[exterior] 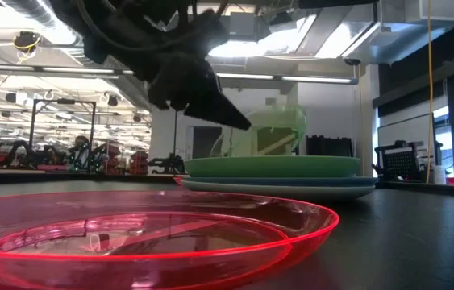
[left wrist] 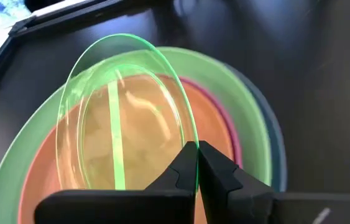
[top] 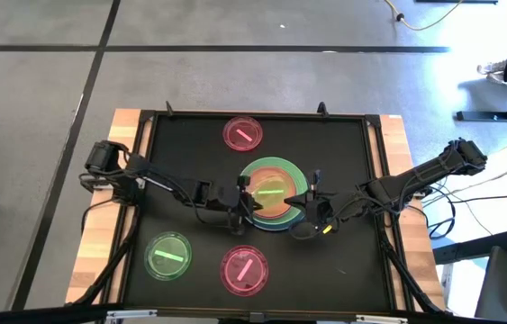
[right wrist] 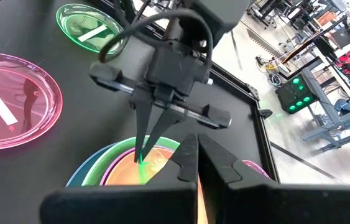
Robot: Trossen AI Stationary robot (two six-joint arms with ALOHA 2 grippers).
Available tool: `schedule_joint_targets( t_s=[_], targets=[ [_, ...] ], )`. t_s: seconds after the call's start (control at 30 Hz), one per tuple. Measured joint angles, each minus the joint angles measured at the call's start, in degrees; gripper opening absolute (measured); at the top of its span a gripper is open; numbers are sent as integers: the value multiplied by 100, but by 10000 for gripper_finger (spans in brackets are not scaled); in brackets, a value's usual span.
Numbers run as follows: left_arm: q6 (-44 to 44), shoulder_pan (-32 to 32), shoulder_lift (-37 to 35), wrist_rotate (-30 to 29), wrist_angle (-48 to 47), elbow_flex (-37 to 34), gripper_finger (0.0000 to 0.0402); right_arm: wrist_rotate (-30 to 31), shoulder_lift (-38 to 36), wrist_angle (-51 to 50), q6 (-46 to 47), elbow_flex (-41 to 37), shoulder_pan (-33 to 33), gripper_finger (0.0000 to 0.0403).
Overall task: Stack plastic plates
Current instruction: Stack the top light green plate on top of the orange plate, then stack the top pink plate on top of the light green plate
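Holding a small green plate [left wrist: 125,112] pinched over the stack [top: 298,216], the left gripper [top: 246,200] nears release; right gripper [top: 314,209] pressed together; three small plates remain loose.

my left gripper [top: 246,200] is dark, pinched on a clear green small plate [top: 269,189] with a solid green bar across its centre. under it the stack [top: 276,216] shows orange, a pink rim, pale green, then blue. on the black tray [top: 343,261], pink plates with pale bars sit near the far edge [top: 242,133] and near edge [top: 243,270]; a green one [top: 168,256] sits toward the near left corner.
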Motion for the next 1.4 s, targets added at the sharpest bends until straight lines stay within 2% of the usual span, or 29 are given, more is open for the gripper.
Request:
schedule_joint_targets(
  t_s=[0.23,0.73,0.83,0.97,1.2,1.3,1.4],
  targets=[
    [19,8,140,147,4,0,9,0,0,-4,0,0,2,1],
    [-299,7,180,168,-126,4,103,0,0,-4,1,0,2,1],
    [-311,7,15,-15,-499,21,112,0,0,-13,0,0,2,1],
    [-306,13,-438,-601,-1128,53,117,0,0,-21,0,0,0,1],
    [-71,204,-1149,-2280,-2211,59,118,0,0,-20,0,0,2,1],
    [-386,513,-1209,-2248,-2691,59,118,0,0,-13,0,0,2,1],
    [-678,972,-1169,-1712,-3126,57,118,0,0,-13,0,0,0,1]
  ],
)
